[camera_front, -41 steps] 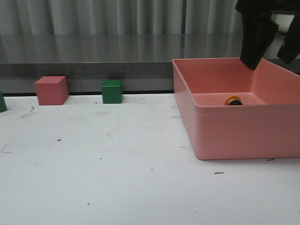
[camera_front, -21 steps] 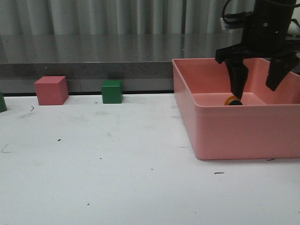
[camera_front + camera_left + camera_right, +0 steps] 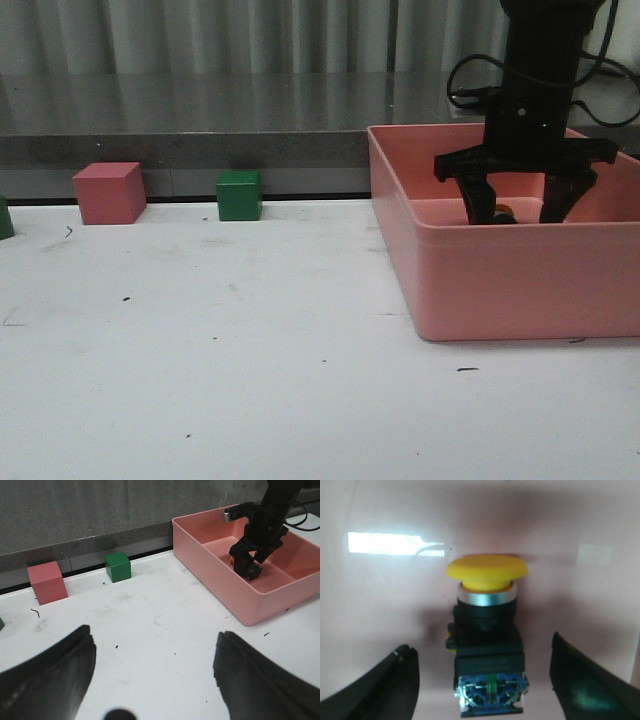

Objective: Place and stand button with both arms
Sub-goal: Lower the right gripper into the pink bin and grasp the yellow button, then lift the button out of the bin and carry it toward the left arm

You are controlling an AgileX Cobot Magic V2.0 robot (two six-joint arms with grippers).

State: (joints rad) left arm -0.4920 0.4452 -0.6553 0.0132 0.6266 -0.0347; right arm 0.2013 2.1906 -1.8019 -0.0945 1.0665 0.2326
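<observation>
The button (image 3: pixel 487 640) lies on its side on the floor of the pink bin (image 3: pixel 500 280). It has a yellow cap, a black collar and a black base with blue bits. In the front view only a sliver of the button (image 3: pixel 503 211) shows between the prongs. My right gripper (image 3: pixel 517 205) is lowered into the bin with its jaws open, one on each side of the button's base, not touching it; it also shows in the right wrist view (image 3: pixel 482 657). My left gripper (image 3: pixel 155 640) is open and empty above the white table. It is out of the front view.
A pink cube (image 3: pixel 109 192) and a green cube (image 3: pixel 239 195) stand at the table's back edge. A dark green object (image 3: pixel 5 218) shows at the far left edge. The bin has tall walls. A grey ledge runs behind the table.
My right gripper has come down from above the bin into it and now straddles the button. The button and the cubes have not moved.
</observation>
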